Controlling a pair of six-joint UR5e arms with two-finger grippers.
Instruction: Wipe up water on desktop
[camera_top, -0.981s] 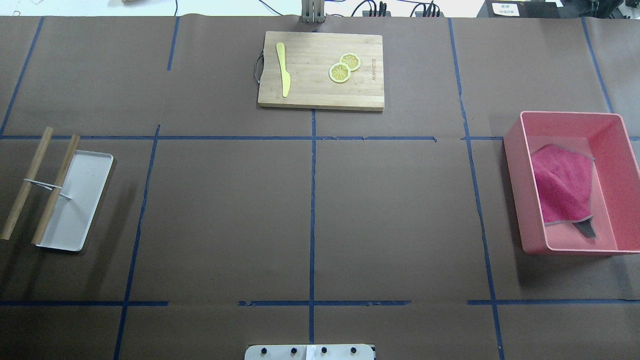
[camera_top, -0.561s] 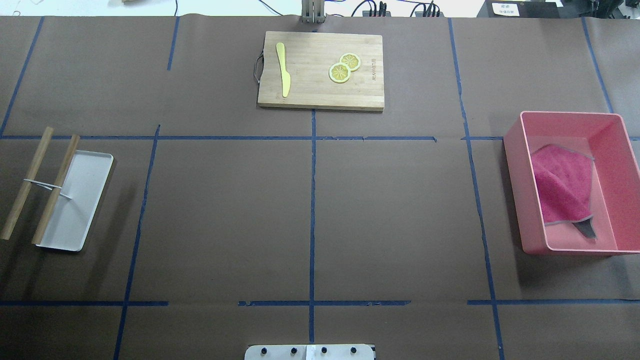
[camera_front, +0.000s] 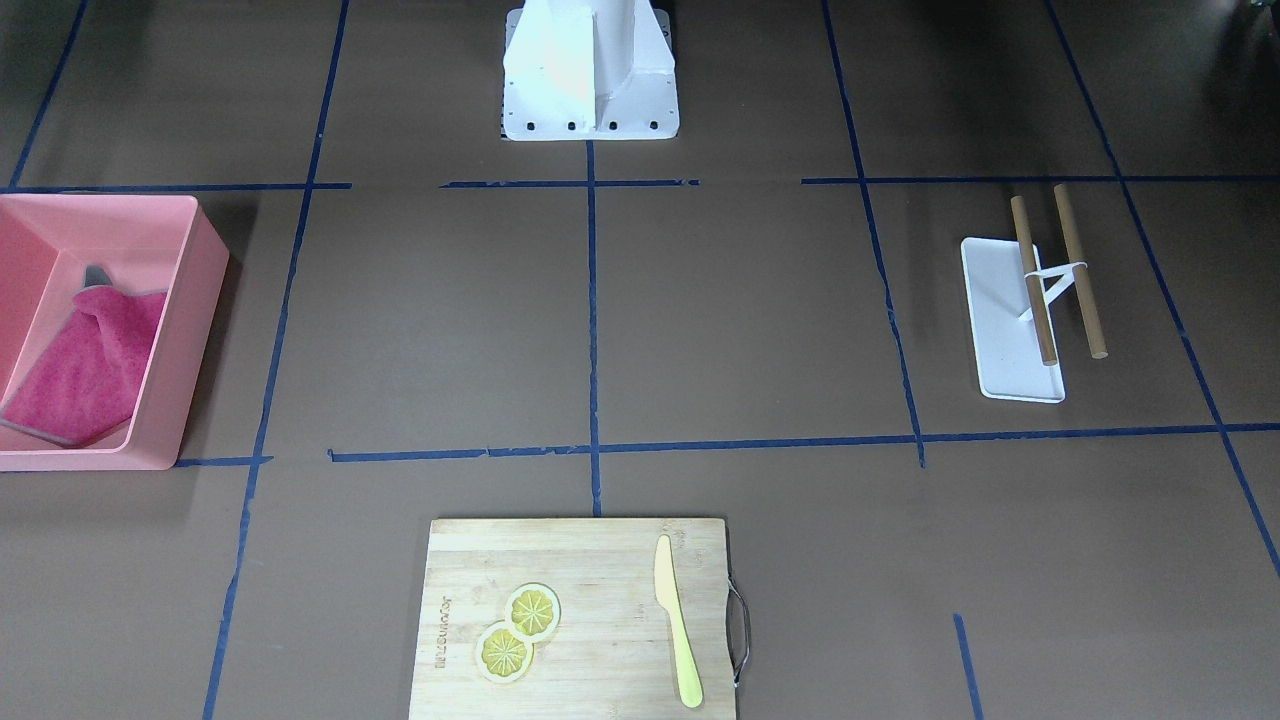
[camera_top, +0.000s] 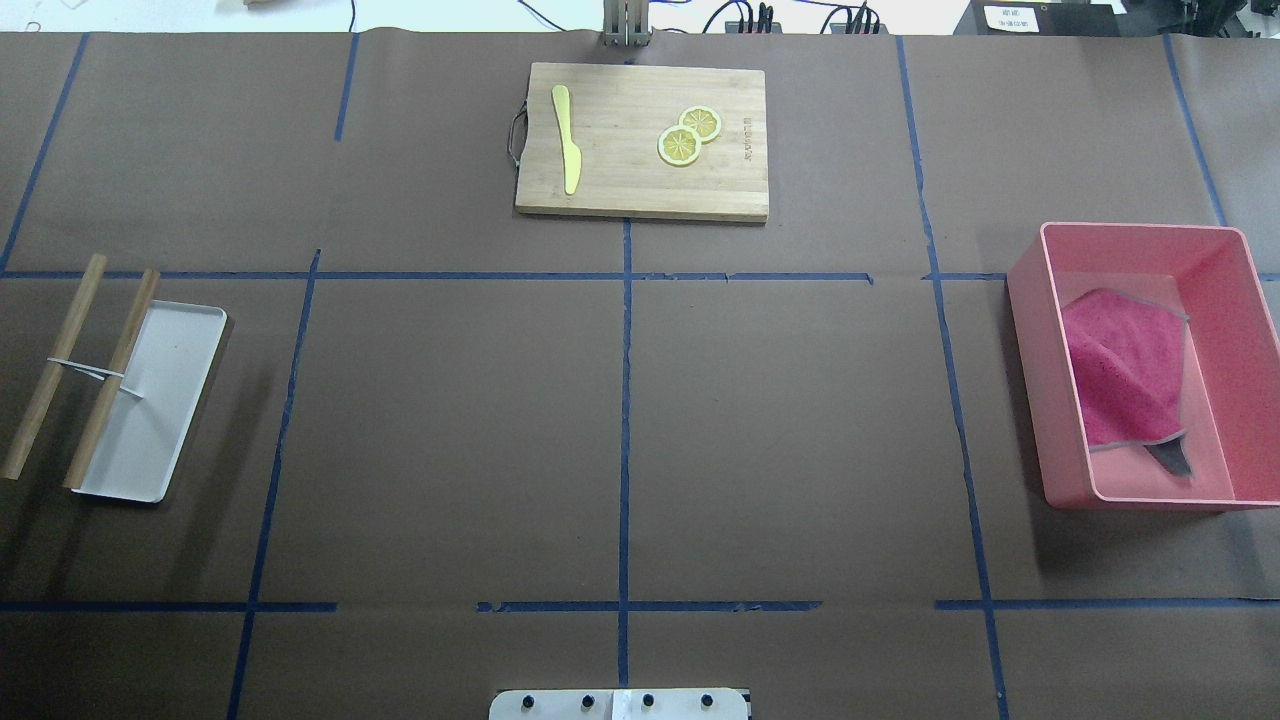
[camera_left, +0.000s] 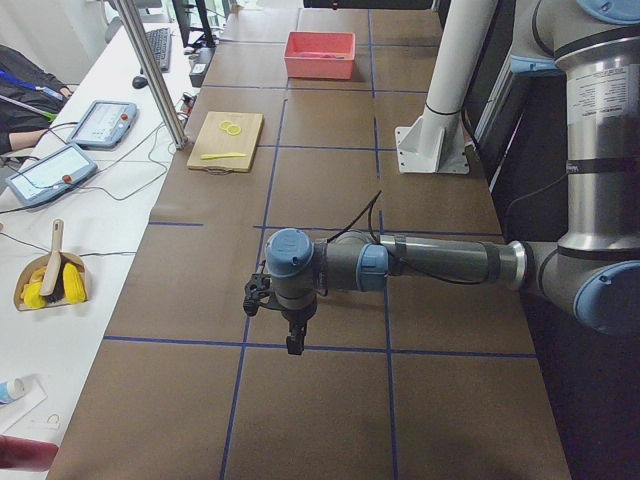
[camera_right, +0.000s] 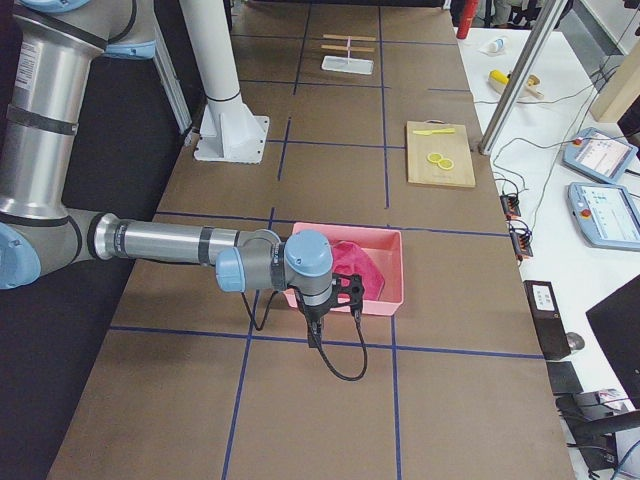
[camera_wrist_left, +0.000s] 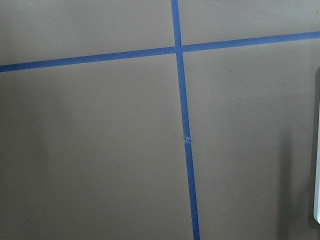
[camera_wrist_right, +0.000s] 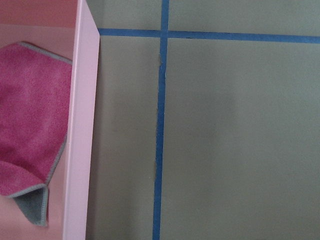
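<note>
You've got the tabletop (camera_top: 450, 430) filling the whole overhead view. It is flat, matte brown and paper-like, cut into rectangles by thin blue tape lines (camera_top: 625, 420), and its tone is an even dull one. At the far edge lies a rectangular bamboo cutting board (camera_top: 620, 190), carrying a slim yellow knife (camera_top: 567, 140) and two overlapping lemon slices (camera_top: 680, 146). Over on the robot's right, a rigid pink plastic bin (camera_top: 1030, 300) holds a crumpled magenta terry cloth (camera_top: 1120, 365) with grey edging. On the left there's a flat white tray (camera_top: 160, 400) with rounded corners. Two round wooden rods (camera_top: 52, 365) are joined by a white band, one along the tray's edge and one off it. The left pincer (camera_left: 292, 340) hangs above a tape line. The right pincer (camera_right: 313, 338) hangs just beside the bin. Whether either is spread or pressed together, you cannot tell.
</note>
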